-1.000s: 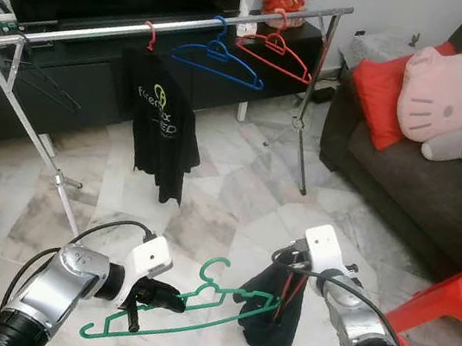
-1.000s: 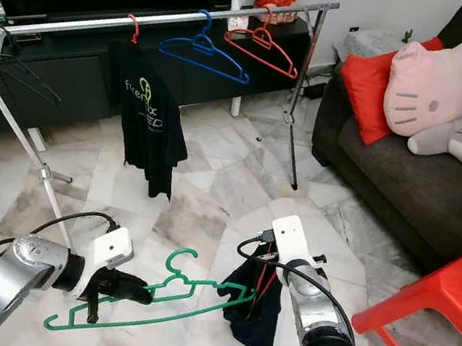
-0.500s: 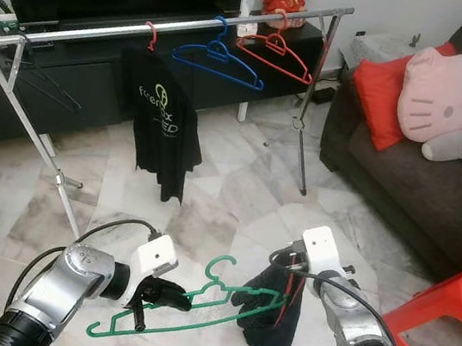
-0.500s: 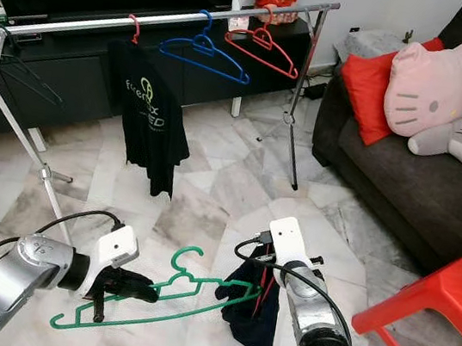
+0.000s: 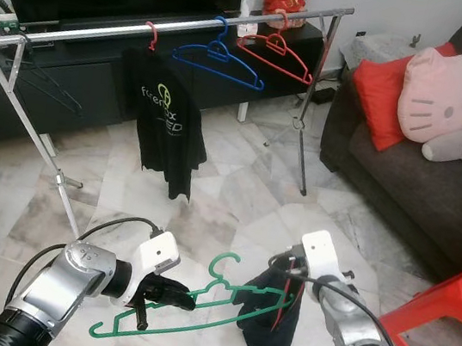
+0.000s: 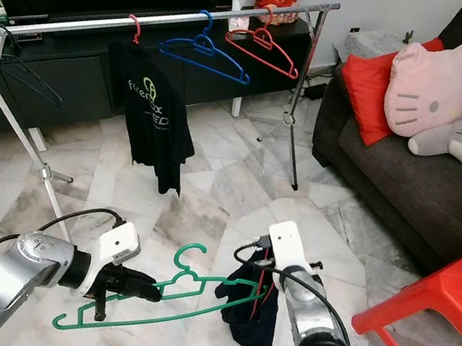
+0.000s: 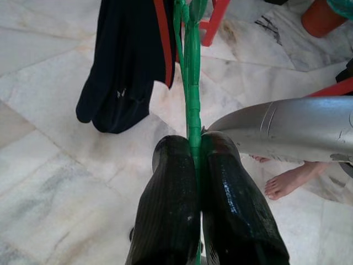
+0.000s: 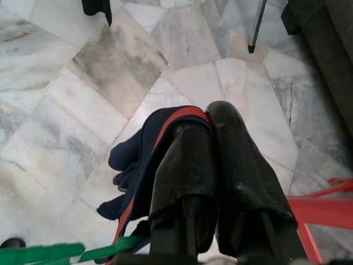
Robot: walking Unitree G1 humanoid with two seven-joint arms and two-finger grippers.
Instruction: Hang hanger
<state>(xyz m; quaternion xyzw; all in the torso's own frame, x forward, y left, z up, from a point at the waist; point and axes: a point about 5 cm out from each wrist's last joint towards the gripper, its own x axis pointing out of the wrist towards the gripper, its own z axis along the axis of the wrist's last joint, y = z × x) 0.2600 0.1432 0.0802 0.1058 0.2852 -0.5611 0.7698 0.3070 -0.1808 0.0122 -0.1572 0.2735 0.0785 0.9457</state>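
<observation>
Left pincer (image 5: 163, 292) clamps the green plastic hanger (image 5: 193, 307) level; right pincer (image 8: 212, 165), closed, pinches the dark red-trimmed garment (image 5: 274, 323) beside its end for threading.

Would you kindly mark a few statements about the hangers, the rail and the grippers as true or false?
1. The left gripper is shut on the green hanger. True.
2. The right gripper is open and holds nothing. False: its fingers pinch the dark garment.
3. The green hanger already hangs on the clothes rail. False: it is held low over the floor.
4. A blue hanger and a red hanger hang bare on the rail. True.
5. The black T-shirt lies on the sofa. False: it hangs from the rail.
</observation>
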